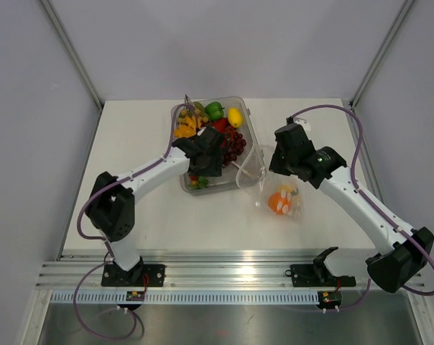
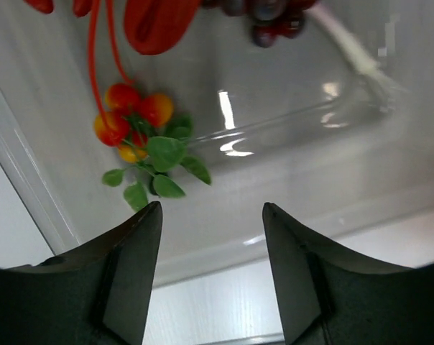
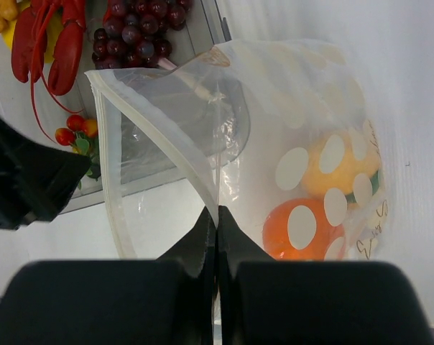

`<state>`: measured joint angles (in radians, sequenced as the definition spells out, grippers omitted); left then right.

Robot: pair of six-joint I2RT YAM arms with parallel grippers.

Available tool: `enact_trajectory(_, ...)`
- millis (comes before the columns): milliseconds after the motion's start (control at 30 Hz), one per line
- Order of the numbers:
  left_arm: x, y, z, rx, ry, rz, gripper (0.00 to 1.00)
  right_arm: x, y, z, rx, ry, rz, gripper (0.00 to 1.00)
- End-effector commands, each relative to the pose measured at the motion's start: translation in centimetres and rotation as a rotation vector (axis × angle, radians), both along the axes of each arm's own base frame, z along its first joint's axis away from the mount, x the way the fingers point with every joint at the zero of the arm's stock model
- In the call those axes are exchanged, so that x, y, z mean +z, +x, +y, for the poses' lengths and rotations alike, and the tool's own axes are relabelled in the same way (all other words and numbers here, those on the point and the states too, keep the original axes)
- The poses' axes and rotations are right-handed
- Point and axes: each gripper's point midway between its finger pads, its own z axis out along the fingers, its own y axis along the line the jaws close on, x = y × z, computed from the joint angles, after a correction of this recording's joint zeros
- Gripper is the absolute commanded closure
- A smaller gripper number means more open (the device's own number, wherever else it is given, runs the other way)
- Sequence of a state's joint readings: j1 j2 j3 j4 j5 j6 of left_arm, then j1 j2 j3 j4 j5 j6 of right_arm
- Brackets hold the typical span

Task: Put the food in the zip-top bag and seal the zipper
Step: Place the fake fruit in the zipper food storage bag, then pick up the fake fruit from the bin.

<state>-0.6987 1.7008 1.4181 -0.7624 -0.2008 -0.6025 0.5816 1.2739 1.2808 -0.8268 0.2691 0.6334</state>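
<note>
The zip-top bag, clear with white dots, lies on the table right of the tray with its mouth open toward the tray. Inside it are an orange and a yellow piece. My right gripper is shut on the zipper strip at the mouth's edge. My left gripper is open and holds nothing. It hovers over the tray's near end, just short of a sprig of small red and yellow tomatoes. More food sits in the tray: purple grapes, a green pepper, a lemon.
The rigid clear tray stands at the table's middle back, its right wall next to the bag's mouth. A red toy lobster lies among the food. The left arm's dark fingers show at the left of the right wrist view.
</note>
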Motion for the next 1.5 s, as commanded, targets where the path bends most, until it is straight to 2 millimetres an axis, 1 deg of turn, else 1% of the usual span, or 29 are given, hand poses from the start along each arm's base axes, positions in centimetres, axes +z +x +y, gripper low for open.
enact_trajectory(0,-1.7,2.3,2.0,0.145,0.116,-0.058,0.36,1.6,-0.1,0.1,0.0,0.037,-0.053,1.0)
enact_trajectory(67,-2.3,2.9,2.4,0.17,0.15,-0.064,0.34,1.7,-0.1,-0.1,-0.005,0.033,-0.054,1.0)
enact_trajectory(100,-3.2,3.2,2.7,0.18,0.182,-0.06,0.34,1.6,-0.2,-0.1,-0.004,0.034,-0.052,1.0)
enact_trajectory(200,-4.0,3.6,2.7,0.182,0.213,-0.058,0.34,1.4,-0.2,0.0,-0.004,0.033,-0.047,1.0)
enact_trajectory(233,-4.8,3.6,3.0,0.183,0.242,-0.045,0.35,1.4,-0.1,0.0,-0.002,0.035,-0.046,1.0)
enact_trajectory(433,-6.5,3.6,3.3,0.182,0.286,-0.02,0.41,1.3,0.1,0.3,0.002,0.033,-0.043,1.0)
enact_trajectory(467,-6.8,3.5,3.4,0.181,0.288,-0.016,0.44,1.3,0.2,0.3,0.004,0.031,-0.045,1.0)
enact_trajectory(533,-7.3,3.4,3.5,0.182,0.296,-0.01,0.47,1.3,0.2,0.0,-0.001,0.018,-0.046,1.0)
enact_trajectory(567,-7.7,3.3,3.6,0.181,0.304,-0.002,0.51,1.3,0.2,0.0,-0.001,0.016,-0.047,1.0)
enact_trajectory(633,-8.0,3.1,3.7,0.182,0.311,0.003,0.55,1.4,0.2,-0.1,-0.002,0.015,-0.048,1.0)
enact_trajectory(667,-8.2,3.0,3.8,0.182,0.314,0.008,0.62,1.4,0.2,0.0,-0.005,0.019,-0.047,1.0)
enact_trajectory(700,-8.1,3.0,3.8,0.181,0.313,0.006,0.67,1.5,0.2,0.0,-0.005,0.02,-0.05,1.0)
enact_trajectory(767,-7.8,3.0,3.9,0.185,0.309,0.001,0.74,1.4,0.2,0.0,-0.006,0.022,-0.046,1.0)
enact_trajectory(800,-7.1,3.0,3.9,0.187,0.304,-0.011,0.83,1.4,0.1,0.0,-0.005,0.023,-0.042,1.0)
enact_trajectory(833,-6.6,3.1,3.9,0.187,0.298,-0.021,0.87,1.5,0.1,0.0,-0.006,0.025,-0.046,1.0)
enact_trajectory(867,-6.0,3.1,4.0,0.189,0.293,-0.03,0.94,1.5,0.1,0.0,-0.007,0.025,-0.045,1.0)
enact_trajectory(900,-4.9,3.1,4.0,0.19,0.276,-0.05,1.0,1.5,0.1,0.0,-0.007,0.026,-0.046,1.0)
enact_trajectory(1000,-2.8,3.0,4.2,0.185,0.267,-0.084,1.0,1.6,0.1,0.0,-0.007,0.027,-0.049,1.0)
enact_trajectory(1033,-1.5,3.0,4.2,0.18,0.25,-0.107,1.0,1.6,0.0,0.0,-0.009,0.03,-0.048,1.0)
enact_trajectory(1100,-0.1,2.7,4.0,0.168,0.235,-0.123,1.0,1.6,0.1,0.0,-0.007,0.033,-0.05,1.0)
enact_trajectory(1133,1.1,2.7,4.0,0.161,0.217,-0.142,1.0,1.6,0.1,0.1,-0.008,0.034,-0.049,1.0)
enact_trajectory(1200,2.6,2.3,3.7,0.141,0.198,-0.162,1.0,1.6,0.1,0.0,-0.008,0.034,-0.049,1.0)
enact_trajectory(1233,3.9,2.3,3.6,0.137,0.174,-0.184,1.0,1.5,0.1,0.1,-0.007,0.034,-0.048,1.0)
enact_trajectory(1267,4.4,2.2,3.4,0.128,0.163,-0.192,1.0,1.6,0.1,0.1,-0.008,0.035,-0.051,1.0)
enact_trajectory(1333,6.7,1.9,2.8,0.102,0.118,-0.229,1.0,1.6,0.2,0.1,-0.007,0.038,-0.053,1.0)
enact_trajectory(1467,10.5,1.7,1.2,0.04,0.013,-0.278,1.0,1.6,0.3,0.4,-0.001,0.044,-0.05,1.0)
